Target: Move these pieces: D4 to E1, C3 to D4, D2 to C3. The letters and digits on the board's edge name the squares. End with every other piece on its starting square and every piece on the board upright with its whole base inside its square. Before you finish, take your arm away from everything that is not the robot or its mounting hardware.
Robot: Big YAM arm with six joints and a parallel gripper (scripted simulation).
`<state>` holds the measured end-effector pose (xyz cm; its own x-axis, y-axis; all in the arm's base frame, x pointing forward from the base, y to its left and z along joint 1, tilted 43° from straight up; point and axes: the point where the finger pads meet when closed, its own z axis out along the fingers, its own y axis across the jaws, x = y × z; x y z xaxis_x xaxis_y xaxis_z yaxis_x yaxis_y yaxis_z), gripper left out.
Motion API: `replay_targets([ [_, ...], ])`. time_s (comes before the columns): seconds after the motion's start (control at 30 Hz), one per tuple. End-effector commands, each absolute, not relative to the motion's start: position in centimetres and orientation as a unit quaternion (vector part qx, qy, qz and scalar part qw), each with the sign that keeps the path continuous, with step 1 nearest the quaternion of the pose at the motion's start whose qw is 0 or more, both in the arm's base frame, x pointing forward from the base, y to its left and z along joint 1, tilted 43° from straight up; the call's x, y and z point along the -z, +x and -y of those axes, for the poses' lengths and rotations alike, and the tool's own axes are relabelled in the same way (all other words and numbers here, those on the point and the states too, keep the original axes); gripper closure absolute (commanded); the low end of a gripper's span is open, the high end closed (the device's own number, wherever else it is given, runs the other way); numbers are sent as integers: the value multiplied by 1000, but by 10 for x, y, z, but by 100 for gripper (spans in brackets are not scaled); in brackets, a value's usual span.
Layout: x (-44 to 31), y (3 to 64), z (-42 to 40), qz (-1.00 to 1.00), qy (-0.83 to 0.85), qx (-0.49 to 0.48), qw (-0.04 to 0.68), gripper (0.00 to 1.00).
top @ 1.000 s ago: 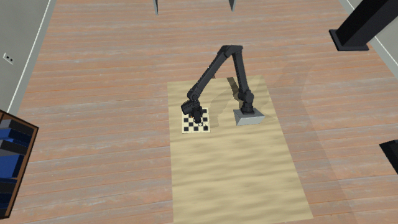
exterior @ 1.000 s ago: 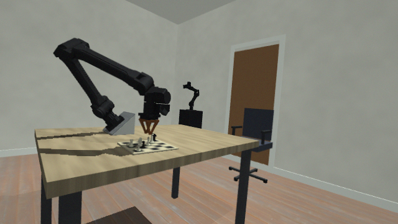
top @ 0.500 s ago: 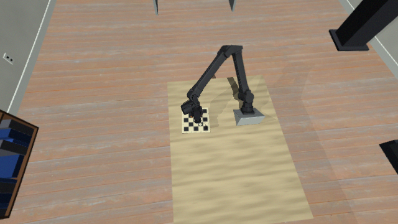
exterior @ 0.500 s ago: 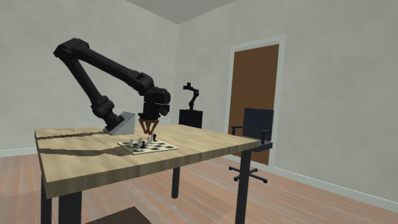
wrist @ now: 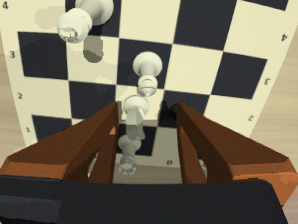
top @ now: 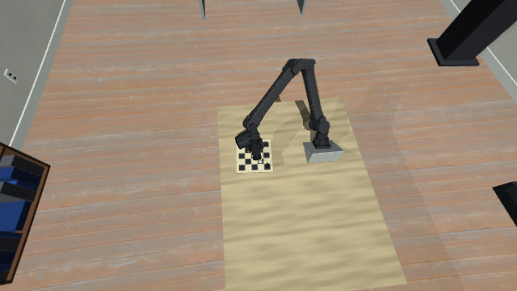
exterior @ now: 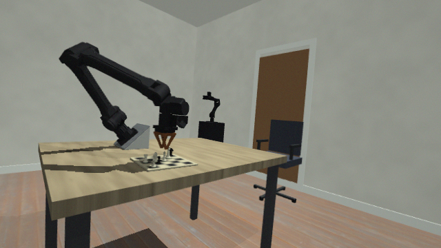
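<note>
Wrist view: pale piece (wrist: 147, 67) upright on C3, 12 o'clock of the tool (exterior: 166, 147) (wrist: 147, 111); D4 bare. Tool released, fingers part-open. Exterior shows the tips above the pieces; top view hides them.

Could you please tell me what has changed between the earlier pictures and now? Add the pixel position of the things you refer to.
Nothing has visibly moved in the top and exterior views: the arm (top: 267, 97) (exterior: 120, 71) and the tool (exterior: 166, 148) (wrist: 147, 111) look the same, above the chessboard (top: 239, 172) (exterior: 191, 164) (wrist: 292, 20). No earlier wrist picture exists to compare finger spacing.
</note>
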<state>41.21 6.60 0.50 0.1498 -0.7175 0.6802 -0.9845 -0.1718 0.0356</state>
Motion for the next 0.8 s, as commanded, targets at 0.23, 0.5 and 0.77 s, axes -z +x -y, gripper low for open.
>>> replay_targets([
  [0.23, -14, 430, -66, 603, 711, -275, 235, 65],
  [0.5, -10, 428, -64, 602, 712, -275, 236, 65],
  [0.77, 5, 417, -53, 596, 714, -268, 249, 65],
])
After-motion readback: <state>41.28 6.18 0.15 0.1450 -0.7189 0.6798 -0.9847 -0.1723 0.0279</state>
